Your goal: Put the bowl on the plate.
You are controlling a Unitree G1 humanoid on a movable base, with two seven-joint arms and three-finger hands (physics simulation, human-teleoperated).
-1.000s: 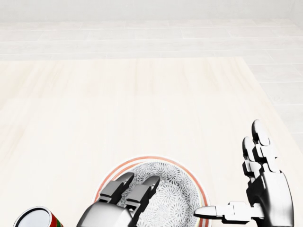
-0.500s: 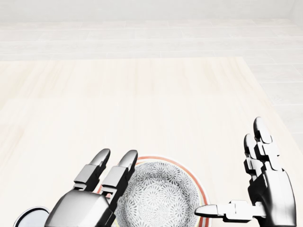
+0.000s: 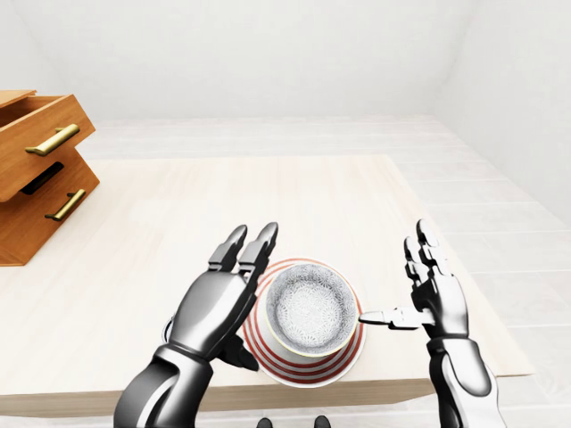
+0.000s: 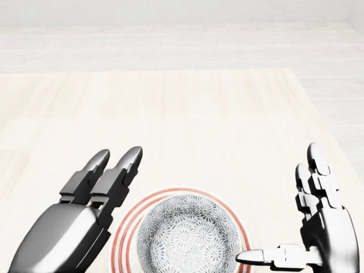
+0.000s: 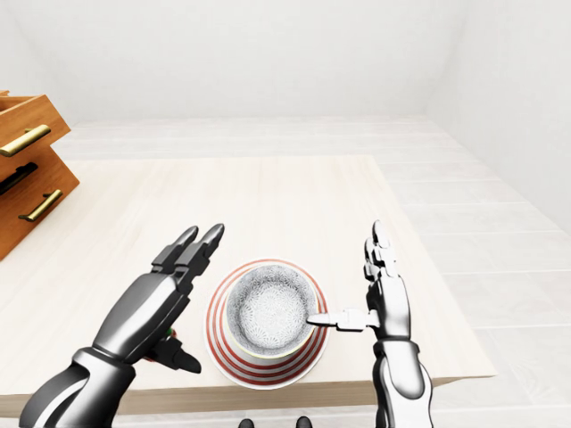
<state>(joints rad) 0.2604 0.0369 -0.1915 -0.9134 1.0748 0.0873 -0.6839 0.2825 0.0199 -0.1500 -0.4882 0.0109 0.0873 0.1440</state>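
A grey-patterned bowl (image 3: 310,308) sits inside a red-ringed plate (image 3: 303,374) close to the table's near edge. My left hand (image 3: 248,285) is open just left of the bowl, fingers stretched out flat and raised above the table, holding nothing. My right hand (image 3: 397,276) stands open to the right of the plate, fingers upright and the thumb pointing at the bowl's rim, its tip close to it. The head view shows the bowl (image 4: 190,236) at the bottom between both hands.
A wooden drawer unit (image 3: 36,169) with brass handles stands at the table's left end, its top drawer pulled out. A small red-and-green thing (image 5: 169,337) peeks out under my left hand. The table's edge (image 3: 375,388) runs just below the plate.
My left hand has drawn off the bowl to the left and risen, now covering the can seen earlier. The right hand has sunk slightly. The bowl stays on the plate.
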